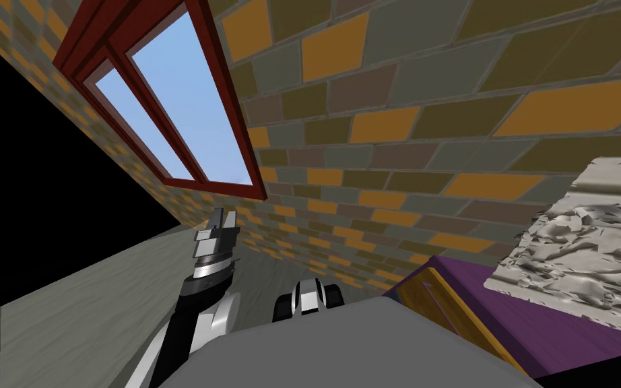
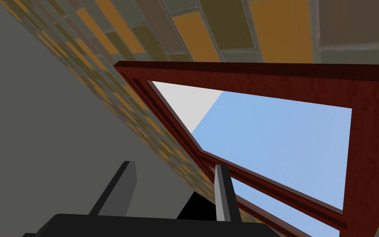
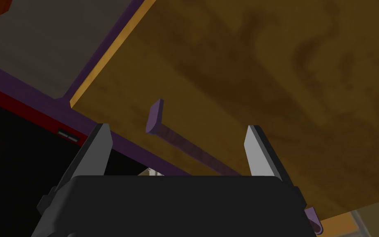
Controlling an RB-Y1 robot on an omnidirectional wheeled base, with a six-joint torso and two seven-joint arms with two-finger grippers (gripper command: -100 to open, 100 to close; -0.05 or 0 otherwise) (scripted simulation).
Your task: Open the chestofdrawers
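Note:
The chest of drawers (image 1: 504, 316) has a purple top and stands at the right, close to me. Its brown wooden drawer front (image 3: 266, 82) carries a thin purple bar handle (image 3: 176, 138). My right gripper (image 3: 180, 150) is open, and the handle runs between its fingers (image 3: 102, 148) without either one pressing it. The front's lighter side edge stands a little proud of the purple frame (image 3: 28, 90). My left gripper (image 1: 223, 219) is raised at the left near the window, its fingers (image 2: 223, 193) open and empty.
A rough, crumpled pale grey object (image 1: 585, 236) lies on the chest's top. A patterned brick wall (image 1: 403, 101) with a red-framed window (image 1: 188, 108) runs ahead. A black area (image 1: 33, 168) lies at the left beyond the grey floor (image 1: 87, 310).

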